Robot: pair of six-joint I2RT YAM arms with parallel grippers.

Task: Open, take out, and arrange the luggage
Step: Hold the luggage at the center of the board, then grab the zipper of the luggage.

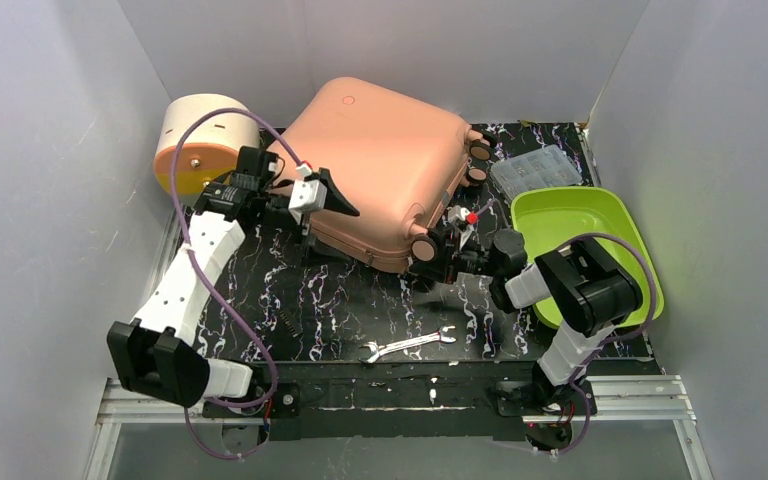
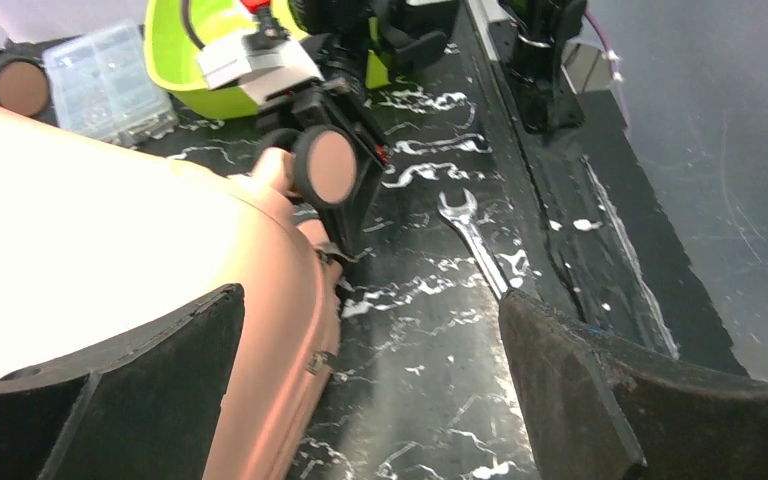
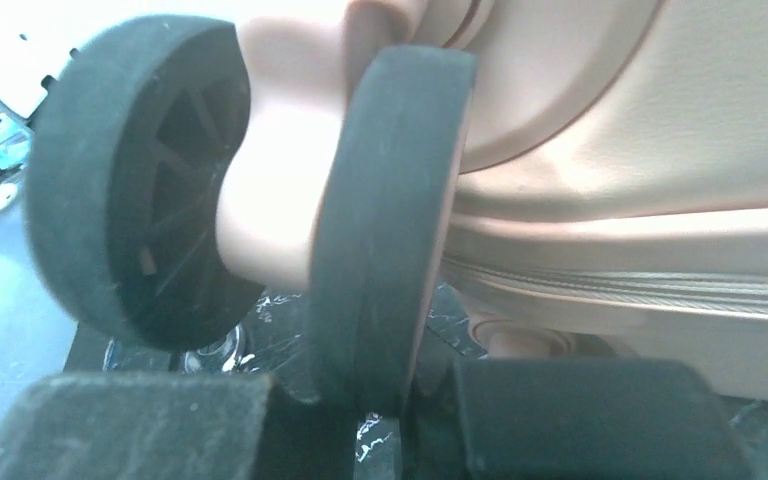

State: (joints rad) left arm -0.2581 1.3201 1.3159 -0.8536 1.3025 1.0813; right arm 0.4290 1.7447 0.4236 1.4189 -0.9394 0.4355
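Observation:
The luggage (image 1: 380, 160), a salmon-pink hard-shell suitcase, lies flat and zipped shut on the black marbled table. My left gripper (image 1: 340, 200) hovers at its near-left edge, wide open. In the left wrist view one finger (image 2: 160, 380) is over the shell (image 2: 110, 260) and the other over bare table, with nothing held. My right gripper (image 1: 440, 250) is at the near-right corner. In the right wrist view its pads (image 3: 580, 420) close on the lower rim of a black caster wheel (image 3: 390, 200), with the zipper seam (image 3: 640, 290) just behind.
A cream-and-orange drum box (image 1: 200, 140) stands at the back left, against the suitcase. A lime-green tray (image 1: 580, 240) and a clear plastic parts box (image 1: 537, 170) sit to the right. A wrench (image 1: 410, 343) lies near the front edge. Grey walls enclose three sides.

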